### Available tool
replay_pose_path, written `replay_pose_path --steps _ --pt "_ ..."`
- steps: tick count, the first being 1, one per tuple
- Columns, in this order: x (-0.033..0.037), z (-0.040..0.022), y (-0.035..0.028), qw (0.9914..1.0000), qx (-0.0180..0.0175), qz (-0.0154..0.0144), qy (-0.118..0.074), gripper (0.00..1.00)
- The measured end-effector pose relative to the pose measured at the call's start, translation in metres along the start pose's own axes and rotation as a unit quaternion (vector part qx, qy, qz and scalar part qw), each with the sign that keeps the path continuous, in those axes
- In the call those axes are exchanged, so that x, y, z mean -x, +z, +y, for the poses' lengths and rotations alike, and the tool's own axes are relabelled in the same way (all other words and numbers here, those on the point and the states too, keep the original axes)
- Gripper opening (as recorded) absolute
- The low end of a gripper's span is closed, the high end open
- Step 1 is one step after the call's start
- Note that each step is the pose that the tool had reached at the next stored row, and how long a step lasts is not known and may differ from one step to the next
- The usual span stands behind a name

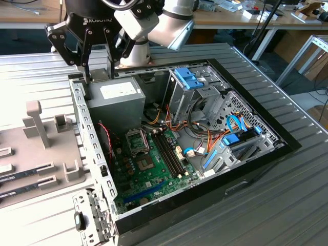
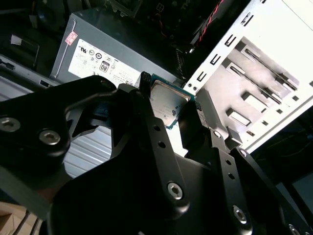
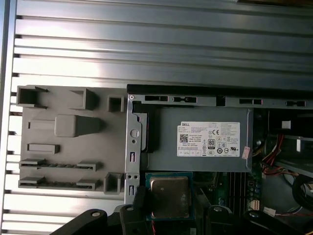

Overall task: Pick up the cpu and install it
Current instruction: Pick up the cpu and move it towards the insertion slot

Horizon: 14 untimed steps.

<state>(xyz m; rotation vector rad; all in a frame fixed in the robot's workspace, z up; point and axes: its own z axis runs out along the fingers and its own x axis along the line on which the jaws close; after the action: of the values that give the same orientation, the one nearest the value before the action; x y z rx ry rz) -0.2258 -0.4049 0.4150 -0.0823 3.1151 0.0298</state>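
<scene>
Pincer (image 3: 169, 202) tight on the cpu (image 3: 168, 196)

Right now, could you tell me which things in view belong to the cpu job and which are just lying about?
Job in hand: the cpu, clamped in the gripper; the square socket on the motherboard.

Just lying about: the power supply, the grey parts tray, the blue drive cage, the cables.
</scene>
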Motion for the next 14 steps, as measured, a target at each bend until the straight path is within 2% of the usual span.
replay_pose_path --steps 14 --pt "0.0049 -0.0048 0.0038 1.00000 0.0001 -0.0001 0.000 0.47"
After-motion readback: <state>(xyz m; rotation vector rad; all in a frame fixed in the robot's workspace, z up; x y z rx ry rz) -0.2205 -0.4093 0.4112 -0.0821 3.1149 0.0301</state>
